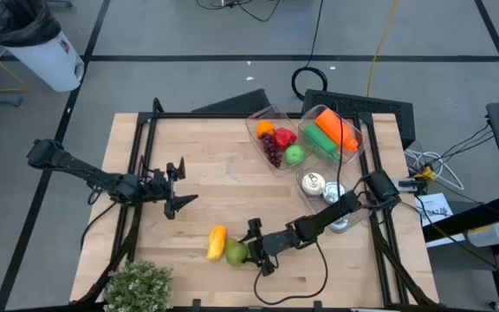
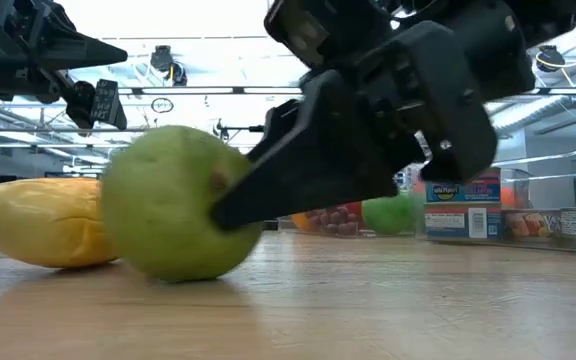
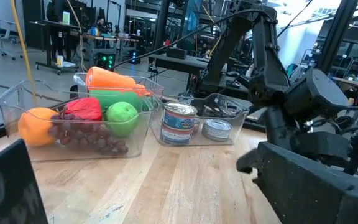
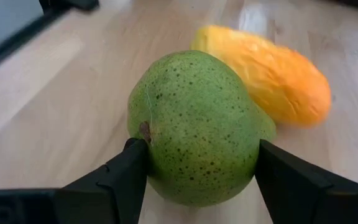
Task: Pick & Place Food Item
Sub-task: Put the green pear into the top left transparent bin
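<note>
A green speckled pear-like fruit lies near the table's front edge, its underside on the wood. Its left side rests against a yellow mango. My right gripper reaches it from the table's right, one finger on either side of the fruit. My left gripper hangs open over the table's left half, above the wood and away from the food. My right gripper pinches the green fruit between its two fingers, one finger on the side by the stem scar, the other on the opposite side. The fingers come from the table's right, slanting slightly down. The fruit sits on the table.
Two clear bins stand at the far right, one with an orange, grapes and a green apple, one with a carrot and green vegetable. Cans sit in a tray just before them. A small plant stands at the front left corner.
</note>
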